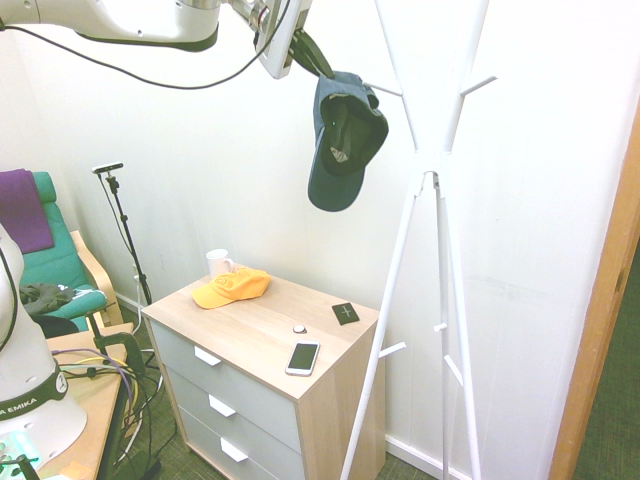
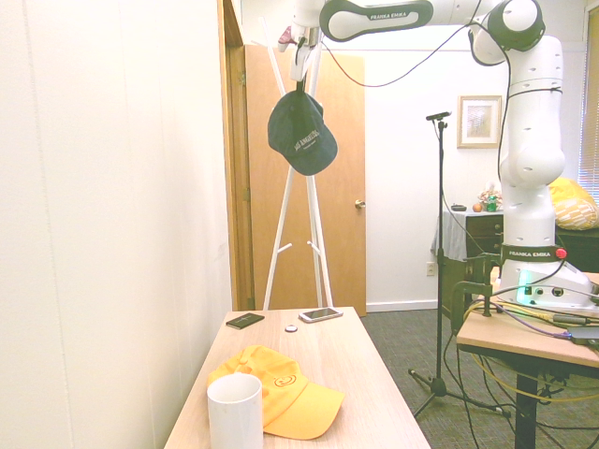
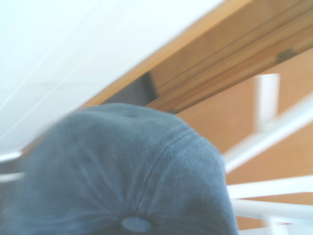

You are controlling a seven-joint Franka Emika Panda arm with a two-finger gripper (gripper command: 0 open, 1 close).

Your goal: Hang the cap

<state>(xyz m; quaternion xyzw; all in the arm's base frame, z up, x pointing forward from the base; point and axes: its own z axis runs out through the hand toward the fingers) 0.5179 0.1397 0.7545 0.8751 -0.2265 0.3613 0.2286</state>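
From here the white metal coat stand (image 1: 443, 170) takes up the right of the first exterior view, slim round tubes splayed below, short straight pegs jutting out. The pale wood-grain drawer chest (image 1: 255, 335), lower centre, has smooth greyish drawer fronts and angular white pulls. The arm (image 1: 140, 20), glossy white and rounded, reaches in from upper left, its jaws (image 1: 318, 66) angled down, shut on the edge of the navy cap (image 1: 345, 140). That cap is soft, seamed cloth with a curved brim and pale lettering; it hangs brim-down, upper centre, near a peg on the stand's left side. On the chest top lie a bright yellow cloth cap (image 1: 232, 288), a smooth white cylindrical mug (image 1: 219, 262) beside it, a flat phone (image 1: 303, 358), a dark flat rectangle (image 1: 345, 313) and a small round disc (image 1: 299, 329). I can't see what's inside the mug.
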